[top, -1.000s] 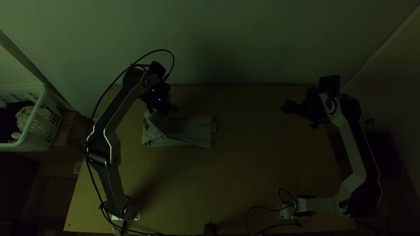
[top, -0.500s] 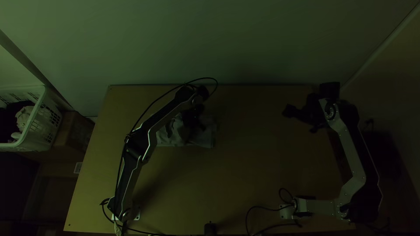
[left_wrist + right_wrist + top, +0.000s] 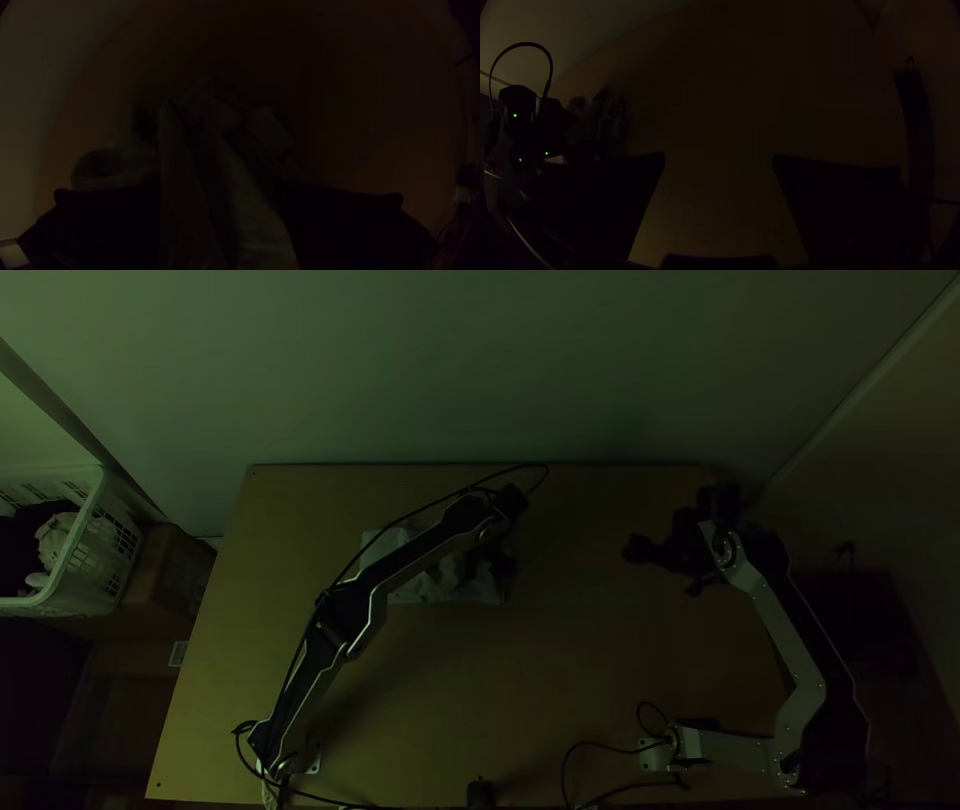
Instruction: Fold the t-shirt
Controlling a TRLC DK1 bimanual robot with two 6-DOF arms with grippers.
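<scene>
Just under my left pincer [image 3: 217, 192] lies the shirt [image 3: 470, 588], rumpled beside it, with a flatter part running off beneath the left arm [image 3: 350, 610], toward the basket [image 3: 98, 580]. The pincer's fingers stand wide apart, and loose ridges of cloth rise between them; I see no pinch on it, though it is too dark to tell whether either finger touches. Well off to one side, over the table [image 3: 560, 700], my right pincer [image 3: 719, 162] is also spread wide, with nothing between its fingers.

I take this step to be laying a fold over or pressing it down, and I'd call the fold well along but untidy. To do it well, I should first lift the left pincer straight up, so the ridges slip free instead of dragging. Then I'd nip one outer edge shallowly, draw it away from the bunch and set it down low. The right pincer could hold the far side meanwhile. Closing deep now would likely grab several layers and undo the fold.
</scene>
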